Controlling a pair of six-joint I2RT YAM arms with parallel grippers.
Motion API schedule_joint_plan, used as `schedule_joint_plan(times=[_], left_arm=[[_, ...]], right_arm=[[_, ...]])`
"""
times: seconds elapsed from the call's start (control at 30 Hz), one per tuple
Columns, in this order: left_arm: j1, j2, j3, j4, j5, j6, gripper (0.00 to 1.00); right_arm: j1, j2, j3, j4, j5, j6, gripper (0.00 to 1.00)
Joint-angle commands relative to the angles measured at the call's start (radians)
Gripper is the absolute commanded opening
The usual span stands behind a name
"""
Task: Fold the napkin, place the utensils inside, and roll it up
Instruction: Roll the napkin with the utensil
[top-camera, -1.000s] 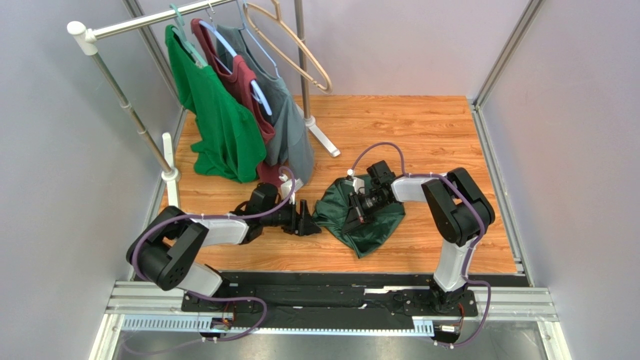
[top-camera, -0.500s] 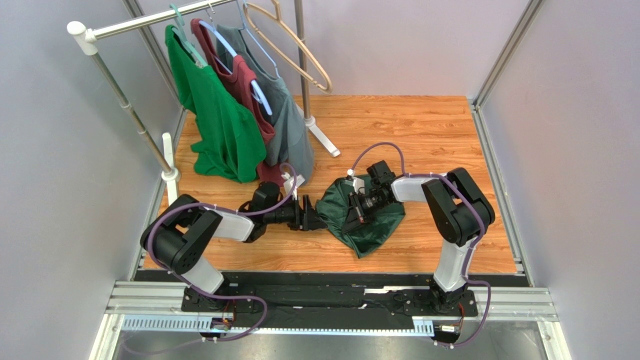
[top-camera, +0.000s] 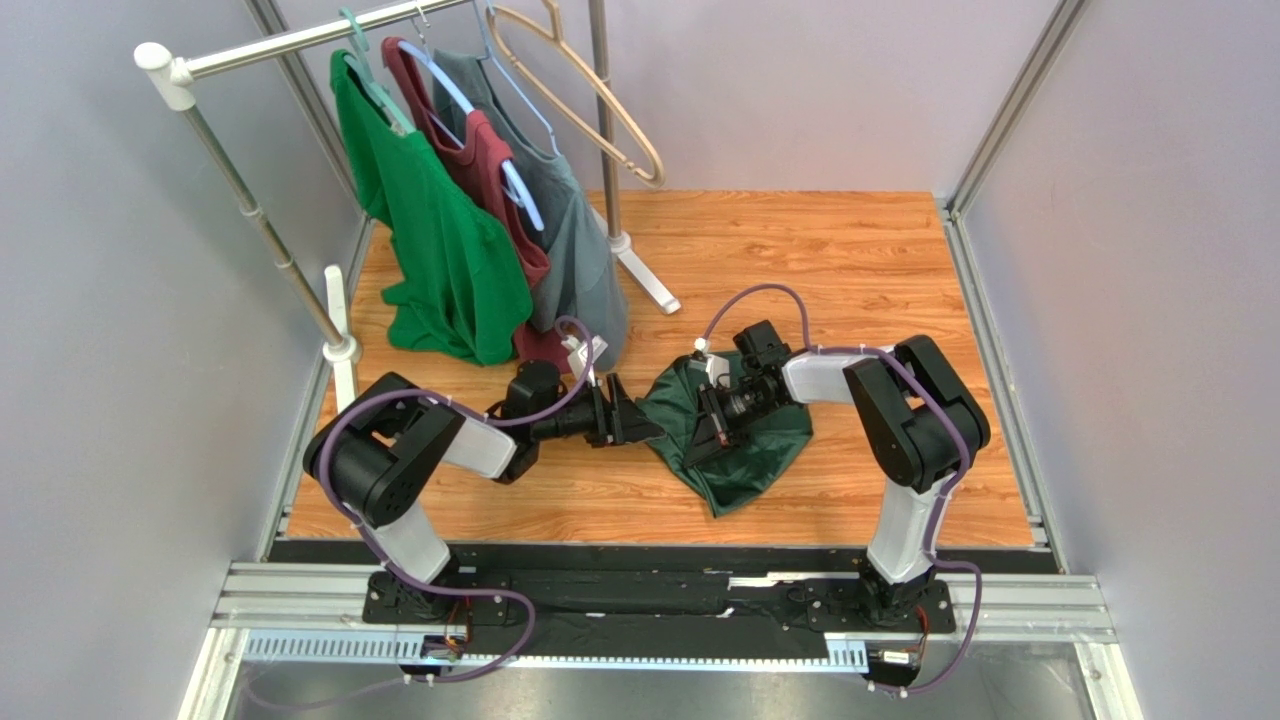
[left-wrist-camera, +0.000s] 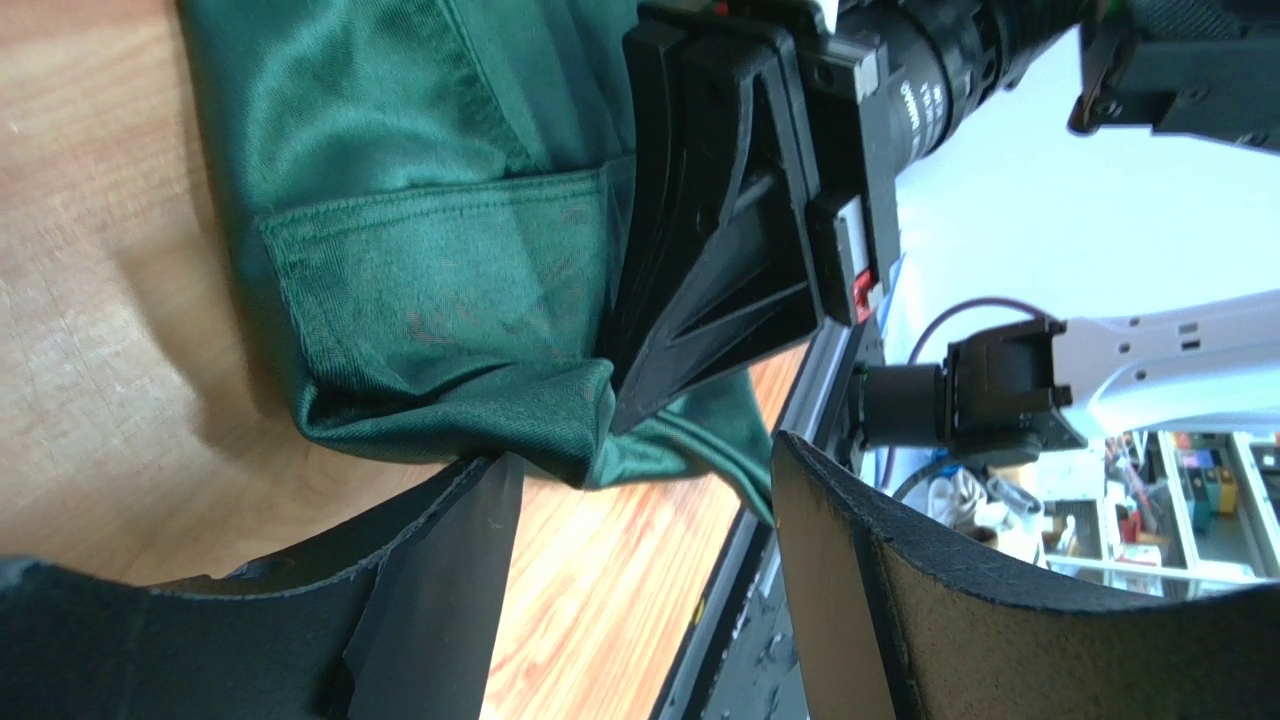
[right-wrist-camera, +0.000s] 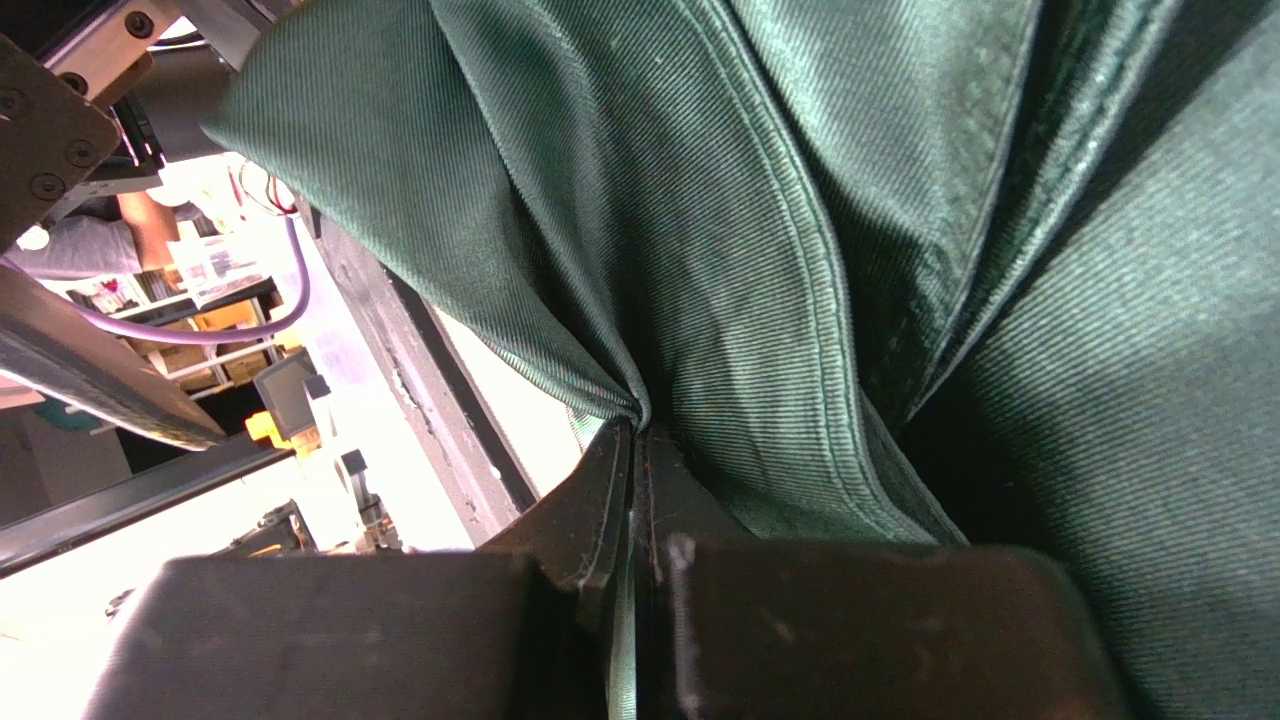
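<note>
1. The large, dark forest-green cloth napkin (top-camera: 744, 450) lies bunched at the middle of the orange wooden tabletop (top-camera: 842, 255).
2. The right gripper (right-wrist-camera: 639, 435) has its fingers pressed together on a raised fold of the napkin.
3. The left gripper (left-wrist-camera: 643, 458) is spread wide, just at the cloth's left edge.
4. Shirts (top-camera: 436, 225) hang on a metal rack (top-camera: 226, 165) at the far left.

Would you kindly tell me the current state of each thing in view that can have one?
napkin, crumpled in a heap, not folded
right hand, shut on a pinch of the napkin
left hand, open, at the napkin's edge
green shirt, hanging
maroon shirt, hanging
grey-green shirt, hanging
wooden hanger, hanging empty
</note>
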Motion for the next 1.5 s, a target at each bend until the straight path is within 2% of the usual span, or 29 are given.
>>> schedule_joint_plan(times=[0.0, 0.17, 0.83, 1.07, 1.17, 1.2, 1.27, 1.3, 1.33, 1.4, 1.47], left_arm=[[-0.002, -0.005, 0.017, 0.132, -0.052, -0.04, 0.7], [-0.002, -0.025, 0.01, 0.126, -0.106, -0.007, 0.71], [-0.002, 0.092, 0.045, 0.158, -0.121, -0.017, 0.7], [-0.002, 0.066, 0.039, 0.016, -0.208, 0.06, 0.7], [-0.002, 0.059, 0.05, -0.028, -0.23, 0.083, 0.7], [-0.002, 0.061, 0.053, -0.035, -0.235, 0.088, 0.7], [-0.002, 0.062, 0.06, -0.057, -0.244, 0.092, 0.7], [-0.002, 0.061, 0.065, -0.067, -0.247, 0.095, 0.7], [-0.002, 0.059, 0.071, -0.08, -0.256, 0.097, 0.7], [-0.002, 0.053, 0.079, -0.121, -0.264, 0.106, 0.7], [-0.002, 0.041, 0.085, -0.159, -0.277, 0.112, 0.71]], right_arm=[[0.004, 0.004, 0.019, 0.0, 0.041, -0.015, 0.0], [0.003, 0.004, 0.022, -0.003, 0.046, -0.017, 0.0], [0.004, -0.013, 0.028, 0.0, 0.054, 0.005, 0.0], [0.004, -0.018, 0.031, 0.001, 0.057, 0.009, 0.01], [0.004, -0.039, 0.033, -0.003, 0.057, 0.017, 0.09], [0.001, -0.052, 0.034, -0.01, 0.06, 0.018, 0.19], [0.0, -0.068, 0.042, -0.025, 0.074, 0.018, 0.28], [0.004, -0.093, 0.047, -0.04, 0.08, 0.017, 0.36], [0.004, -0.104, 0.048, -0.046, 0.086, 0.02, 0.5], [0.004, -0.142, 0.056, -0.071, 0.098, 0.023, 0.61], [0.004, -0.176, 0.048, -0.083, 0.129, 0.032, 0.62]])
